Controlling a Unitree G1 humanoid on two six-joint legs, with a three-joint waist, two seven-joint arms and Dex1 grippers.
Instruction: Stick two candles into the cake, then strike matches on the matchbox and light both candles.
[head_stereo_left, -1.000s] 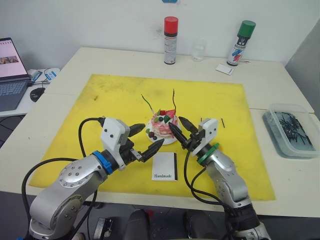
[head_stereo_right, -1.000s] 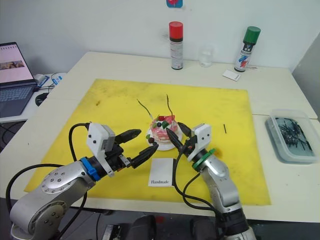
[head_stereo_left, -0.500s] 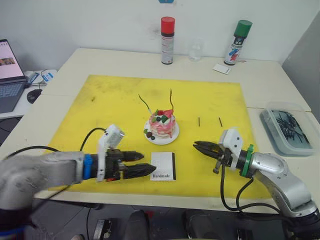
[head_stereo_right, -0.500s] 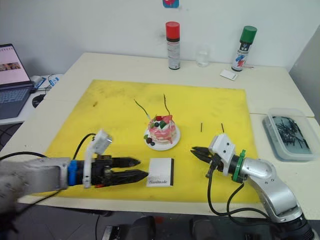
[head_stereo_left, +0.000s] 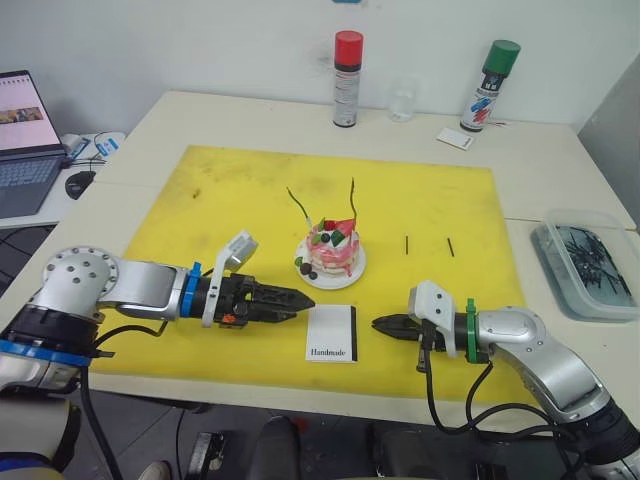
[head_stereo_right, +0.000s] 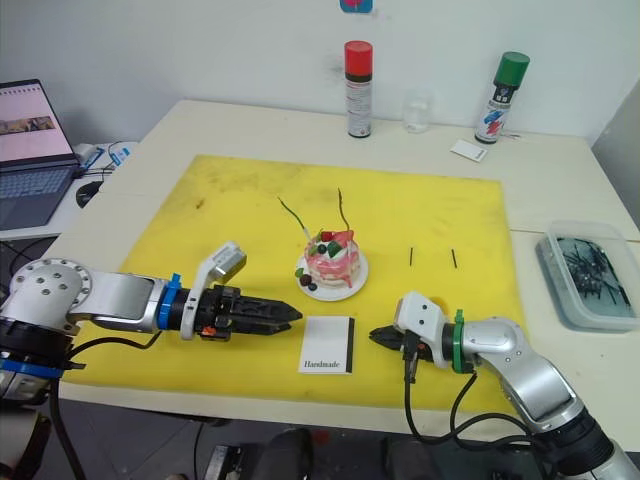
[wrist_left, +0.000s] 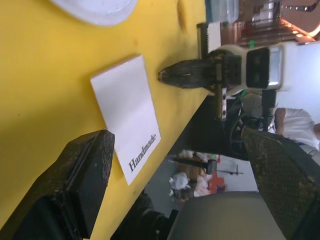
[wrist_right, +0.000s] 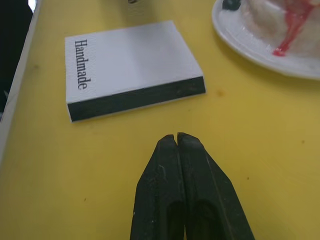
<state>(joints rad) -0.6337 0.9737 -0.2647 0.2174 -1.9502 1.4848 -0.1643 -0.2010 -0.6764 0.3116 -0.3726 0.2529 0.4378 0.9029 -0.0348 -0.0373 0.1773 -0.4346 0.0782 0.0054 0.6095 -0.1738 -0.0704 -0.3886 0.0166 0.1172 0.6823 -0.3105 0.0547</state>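
Between left end effector (head_stereo_left: 300, 299) and right end effector (head_stereo_left: 380, 324), the matchbox (head_stereo_left: 331, 333).

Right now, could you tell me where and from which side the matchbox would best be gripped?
Probably across its two long edges, coming from above. The matchbox lies flat on the yellow mat, its black striking strip along the edge nearer the right gripper, whose fingers are shut, so they must open first.

White matchbox (wrist_left: 125, 117) on yellow mat (wrist_left: 45, 70), plate (wrist_left: 97, 10) edge, right gripper (wrist_left: 165, 76) pinched together beyond, left fingers (wrist_left: 87, 170) apart
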